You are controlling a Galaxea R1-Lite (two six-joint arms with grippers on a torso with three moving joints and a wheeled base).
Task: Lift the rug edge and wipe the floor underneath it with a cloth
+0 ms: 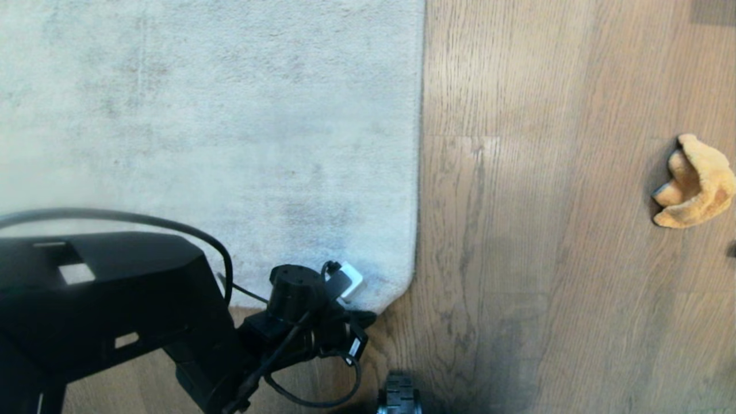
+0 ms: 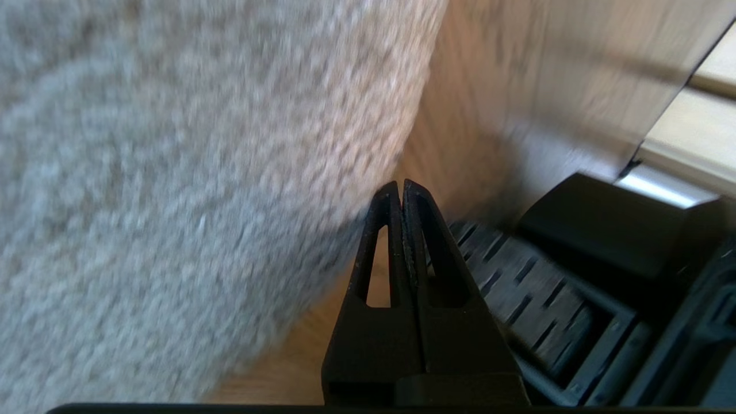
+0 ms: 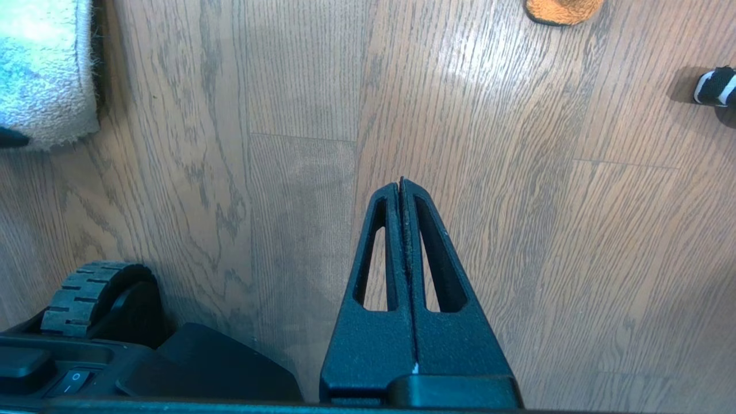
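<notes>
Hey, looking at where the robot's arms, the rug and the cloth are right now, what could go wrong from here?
1. The left hand is shut at the rug corner, which lies flat; unless it opens, it may just push the pile instead of gripping the edge.
2. The cloth lies crumpled on the floor, far from the rug; the right hand, shut and empty, may grab only a fold.

- On the black switch (image 3: 73, 380) on my base, seen from my right wrist, I read a "I" and "O" marking.
- The small white label (image 1: 353, 347) on my left wrist carries print too small for me to read.
- I find nothing else legible.
</notes>
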